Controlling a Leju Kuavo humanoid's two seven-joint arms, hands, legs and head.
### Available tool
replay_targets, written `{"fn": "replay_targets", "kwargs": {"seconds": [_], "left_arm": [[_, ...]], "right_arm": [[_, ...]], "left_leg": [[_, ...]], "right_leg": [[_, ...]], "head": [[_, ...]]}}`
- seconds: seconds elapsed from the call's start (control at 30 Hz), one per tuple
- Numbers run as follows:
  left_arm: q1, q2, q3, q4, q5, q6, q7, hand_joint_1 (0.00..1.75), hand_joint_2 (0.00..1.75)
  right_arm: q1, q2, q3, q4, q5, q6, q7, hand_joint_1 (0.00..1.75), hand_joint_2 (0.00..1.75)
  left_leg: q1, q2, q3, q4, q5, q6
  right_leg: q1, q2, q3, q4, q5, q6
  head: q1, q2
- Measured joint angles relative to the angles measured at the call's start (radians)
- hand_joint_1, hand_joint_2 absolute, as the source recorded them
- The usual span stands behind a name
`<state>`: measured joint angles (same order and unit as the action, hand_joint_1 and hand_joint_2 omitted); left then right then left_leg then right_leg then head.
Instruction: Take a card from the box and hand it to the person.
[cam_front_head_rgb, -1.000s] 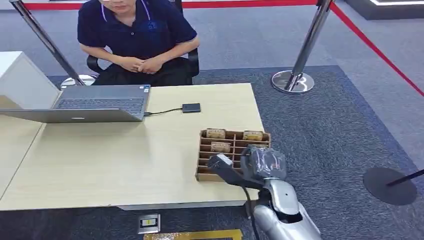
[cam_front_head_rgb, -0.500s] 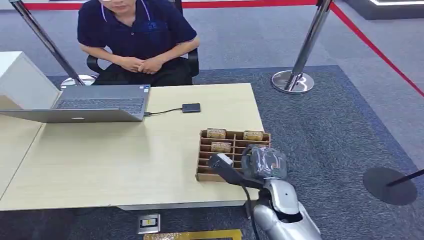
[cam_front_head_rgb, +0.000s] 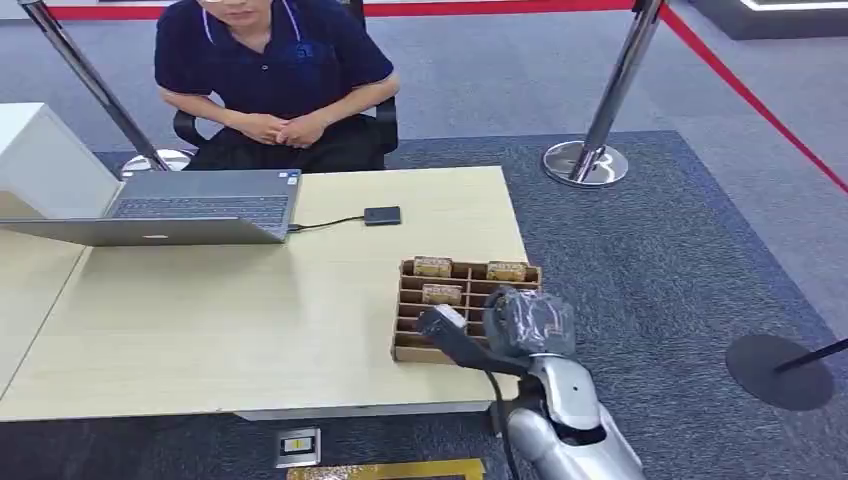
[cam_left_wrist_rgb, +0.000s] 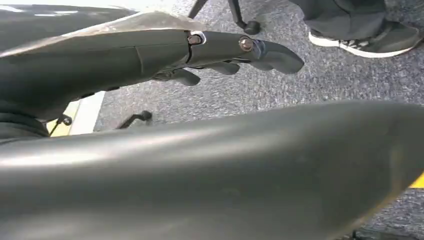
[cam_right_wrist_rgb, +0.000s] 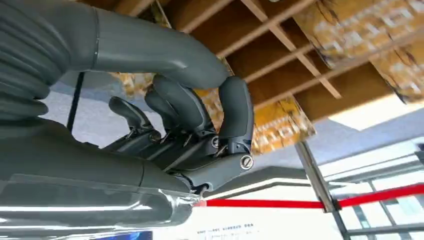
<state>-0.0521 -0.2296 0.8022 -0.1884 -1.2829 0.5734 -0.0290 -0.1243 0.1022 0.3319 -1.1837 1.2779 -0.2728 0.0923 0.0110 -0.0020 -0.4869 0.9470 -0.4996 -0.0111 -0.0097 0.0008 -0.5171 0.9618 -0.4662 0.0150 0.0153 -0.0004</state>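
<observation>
A wooden slotted box (cam_front_head_rgb: 440, 312) stands at the table's near right corner, with patterned cards (cam_front_head_rgb: 432, 266) upright in its far slots. My right hand (cam_front_head_rgb: 525, 322) hovers over the box's right side. In the right wrist view, the thumb and curled fingers (cam_right_wrist_rgb: 235, 112) of my right hand (cam_right_wrist_rgb: 200, 120) close on the edge of a yellow patterned card (cam_right_wrist_rgb: 280, 130) that stands in the box (cam_right_wrist_rgb: 280, 55). My left hand (cam_left_wrist_rgb: 220, 52) hangs over the carpet with its fingers stretched out, holding nothing. The person (cam_front_head_rgb: 275, 70) sits across the table with hands clasped.
An open laptop (cam_front_head_rgb: 200, 205) and a small black device (cam_front_head_rgb: 382, 215) on a cable lie at the far side of the table (cam_front_head_rgb: 250, 320). A white cabinet (cam_front_head_rgb: 40, 160) stands at the left. Stanchions (cam_front_head_rgb: 590, 160) with red rope ring the carpet, and a dark round base (cam_front_head_rgb: 778, 370) sits at the right.
My right hand has crept a touch to the right over the box's right side. Nothing else has moved.
</observation>
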Motion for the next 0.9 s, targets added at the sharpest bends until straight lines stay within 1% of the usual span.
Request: {"fn": "replay_targets", "kwargs": {"seconds": [0.17, 0.2, 0.27, 0.3, 0.37, 0.4, 0.43, 0.47, 0.5, 0.53, 0.6, 0.77, 0.9], "left_arm": [[0.0, 0.0, 0.0, 0.0, 0.009, 0.0, -0.003, 0.0, 0.0], [0.0, 0.0, 0.0, 0.0, 0.009, 0.0, -0.005, 0.0, 0.0], [0.0, 0.0, 0.001, 0.0, 0.011, 0.002, -0.009, 0.0, 0.0], [0.0, 0.0, 0.001, 0.0, 0.012, 0.002, -0.01, 0.0, 0.0], [0.0, 0.0, 0.001, 0.0, 0.012, 0.002, -0.011, 0.0, 0.0], [0.0, 0.0, 0.001, 0.0, 0.012, 0.002, -0.012, 0.0, 0.0], [0.0, 0.0, 0.001, 0.0, 0.012, 0.003, -0.012, 0.0, 0.0], [0.0, 0.0, 0.001, 0.0, 0.013, 0.003, -0.012, 0.0, 0.0], [0.0, -0.001, 0.001, 0.0, 0.013, 0.003, -0.012, 0.0, 0.0], [0.0, -0.001, 0.001, 0.0, 0.015, 0.003, -0.012, 0.0, 0.0], [0.0, -0.001, 0.002, 0.0, 0.016, 0.005, -0.012, 0.0, 0.0], [0.0, -0.002, 0.003, 0.001, 0.021, 0.007, -0.012, 0.0, 0.0], [0.0, -0.005, 0.005, 0.002, 0.026, 0.014, -0.012, 0.0, 0.0]], "right_arm": [[0.002, -0.005, 0.0, -0.039, 0.002, -0.013, -0.008, 1.48, 1.75], [0.003, -0.006, 0.0, -0.048, 0.002, -0.014, -0.009, 1.45, 1.75], [0.005, -0.011, 0.0, -0.069, -0.001, -0.018, -0.015, 1.45, 1.75], [0.007, -0.012, 0.0, -0.076, -0.003, -0.019, -0.017, 1.41, 1.75], [0.008, -0.017, 0.002, -0.091, -0.007, -0.021, -0.019, 1.27, 1.75], [0.008, -0.019, 0.002, -0.097, -0.008, -0.022, -0.019, 0.52, 1.75], [0.008, -0.021, 0.003, -0.101, -0.009, -0.023, -0.02, 0.21, 1.75], [0.008, -0.023, 0.003, -0.104, -0.011, -0.023, -0.021, 0.21, 1.75], [0.009, -0.025, 0.003, -0.107, -0.013, -0.023, -0.021, 0.09, 1.75], [0.009, -0.027, 0.004, -0.11, -0.013, -0.023, -0.021, 0.03, 1.75], [0.01, -0.031, 0.005, -0.111, -0.014, -0.023, -0.022, 0.0, 1.75], [0.014, -0.038, 0.005, -0.111, -0.003, -0.03, -0.004, 0.0, 1.75], [0.02, -0.043, 0.005, -0.111, 0.015, -0.032, 0.022, 0.0, 1.75]], "left_leg": [[0.0, 0.0, 0.0, 0.0, 0.0, 0.0], [0.0, 0.0, 0.0, 0.0, 0.0, 0.0], [0.0, 0.0, 0.0, 0.0, 0.0, 0.0], [0.0, 0.0, 0.0, 0.0, 0.0, 0.0], [0.0, 0.0, 0.0, 0.0, 0.0, 0.0], [0.0, 0.0, 0.0, 0.0, 0.0, 0.0], [0.0, 0.0, 0.0, 0.0, 0.0, 0.0], [0.0, 0.0, 0.0, 0.0, 0.0, 0.0], [0.0, 0.0, 0.0, 0.0, 0.0, 0.0], [0.0, 0.0, 0.0, 0.0, 0.0, 0.0], [0.0, 0.0, 0.0, 0.0, 0.0, 0.0], [0.0, 0.0, 0.0, 0.0, 0.0, 0.0], [0.0, 0.0, 0.0, 0.0, 0.0, 0.0]], "right_leg": [[0.0, 0.0, 0.0, 0.0, 0.0, 0.0], [0.0, 0.0, 0.0, 0.0, 0.0, 0.0], [0.0, 0.0, 0.0, 0.0, 0.0, 0.0], [0.0, 0.0, 0.0, 0.0, 0.0, 0.0], [0.0, 0.0, 0.0, 0.0, 0.0, 0.0], [0.0, 0.0, 0.0, 0.0, 0.0, 0.0], [0.0, 0.0, 0.0, 0.0, 0.0, 0.0], [0.0, 0.0, 0.0, 0.0, 0.0, 0.0], [0.0, 0.0, 0.0, 0.0, 0.0, 0.0], [0.0, 0.0, 0.0, 0.0, 0.0, 0.0], [0.0, 0.0, 0.0, 0.0, 0.0, 0.0], [0.0, 0.0, 0.0, 0.0, 0.0, 0.0], [0.0, 0.0, 0.0, 0.0, 0.0, 0.0]], "head": [[0.0, 0.0], [0.0, 0.0], [0.0, 0.0], [0.0, 0.0], [0.0, 0.0], [0.0, 0.0], [0.0, 0.0], [0.0, 0.0], [0.0, 0.0], [0.0, 0.0], [0.0, 0.0], [0.0, 0.0], [0.0, 0.0]]}}
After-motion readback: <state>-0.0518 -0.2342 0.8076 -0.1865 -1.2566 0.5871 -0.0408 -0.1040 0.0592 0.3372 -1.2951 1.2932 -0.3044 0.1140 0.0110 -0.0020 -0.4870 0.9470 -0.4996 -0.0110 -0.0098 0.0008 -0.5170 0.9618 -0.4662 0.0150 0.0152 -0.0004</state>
